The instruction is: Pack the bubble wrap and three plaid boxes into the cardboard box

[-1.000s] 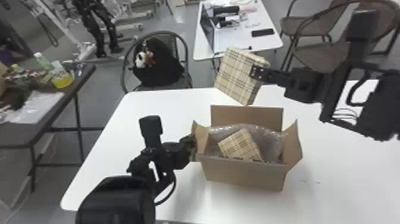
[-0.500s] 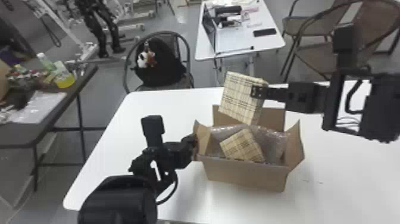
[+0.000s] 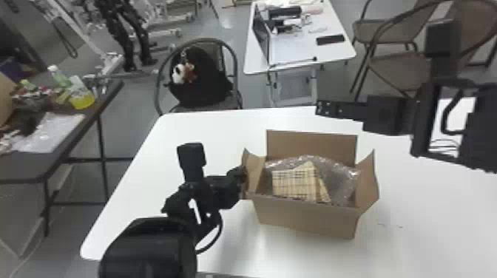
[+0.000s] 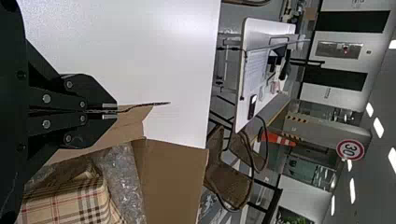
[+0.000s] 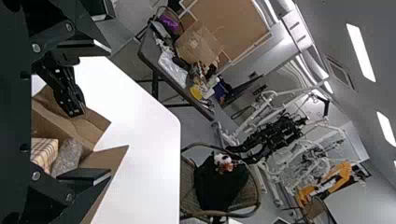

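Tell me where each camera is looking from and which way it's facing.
Head view: on the robot's head, looking forward and down at the cardboard box; both arms show, with left gripper and right gripper.
Left wrist view: on the left wrist, looking along its fingers, shut on a box flap, toward chairs beyond.
Right wrist view: on the right wrist, looking between its parted fingers across the white table; the left gripper shows too.
Shared: head and right wrist views both show the black bag.
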Motion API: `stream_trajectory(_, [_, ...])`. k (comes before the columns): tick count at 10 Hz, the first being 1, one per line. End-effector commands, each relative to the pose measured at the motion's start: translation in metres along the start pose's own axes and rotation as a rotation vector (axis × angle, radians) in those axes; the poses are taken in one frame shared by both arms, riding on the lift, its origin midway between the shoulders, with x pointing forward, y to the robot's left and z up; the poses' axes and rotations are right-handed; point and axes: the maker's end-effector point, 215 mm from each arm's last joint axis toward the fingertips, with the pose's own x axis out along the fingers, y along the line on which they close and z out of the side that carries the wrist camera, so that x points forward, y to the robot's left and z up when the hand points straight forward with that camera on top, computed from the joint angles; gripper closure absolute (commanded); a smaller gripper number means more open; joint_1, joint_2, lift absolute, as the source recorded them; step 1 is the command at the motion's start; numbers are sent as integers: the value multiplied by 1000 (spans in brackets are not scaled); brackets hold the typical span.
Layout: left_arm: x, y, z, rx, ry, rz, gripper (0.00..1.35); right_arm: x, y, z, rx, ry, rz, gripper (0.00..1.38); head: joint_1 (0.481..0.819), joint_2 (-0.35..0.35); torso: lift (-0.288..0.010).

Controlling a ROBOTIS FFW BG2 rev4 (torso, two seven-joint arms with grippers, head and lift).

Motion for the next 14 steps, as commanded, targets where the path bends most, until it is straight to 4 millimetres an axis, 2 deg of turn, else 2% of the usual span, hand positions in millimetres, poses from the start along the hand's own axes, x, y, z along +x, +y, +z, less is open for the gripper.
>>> stream_trajectory(1, [0,-1,0,-3,-1,0,1216,-23,-24,23,-85,-68,-95,116,695,271,-92])
stream_trajectory(2, [0,-1,0,-3,-4,0,1216,-43,-46,29,-111,-118,-155,116,695,251,-92])
stream_trajectory(3, [-1,2,1,-3,-7,4,1216,-77,-72,36,-183,-197,-291,116,694,225,-92])
stream_trajectory(4, [-2,4,0,-6,-7,8,1216,-116,-93,34,-213,-267,-447,116,694,186,-92])
stream_trajectory(6, [-6,9,-4,-16,-9,15,1216,-181,-128,-3,-156,-397,-692,116,695,91,-92])
stream_trajectory(7, [-8,12,-5,-19,-11,18,1216,-220,-137,-13,-182,-469,-838,116,695,59,-92])
stream_trajectory(9, [-12,16,-9,-26,-13,24,1216,-279,-150,-37,-269,-528,-1072,117,695,8,-92])
stream_trajectory(10, [-13,17,-9,-29,-15,22,1216,-300,-155,-55,-305,-538,-1144,117,695,-26,-92])
stream_trajectory(12, [-14,19,-10,-32,-15,23,1216,-337,-185,-97,-297,-483,-1245,117,695,-61,-92])
stream_trajectory(13, [-14,19,-9,-31,-16,23,1216,-360,-201,-108,-297,-453,-1294,122,695,-85,-92])
stream_trajectory(14, [-14,18,-9,-31,-18,20,1216,-373,-216,-119,-284,-419,-1315,124,695,-114,-92])
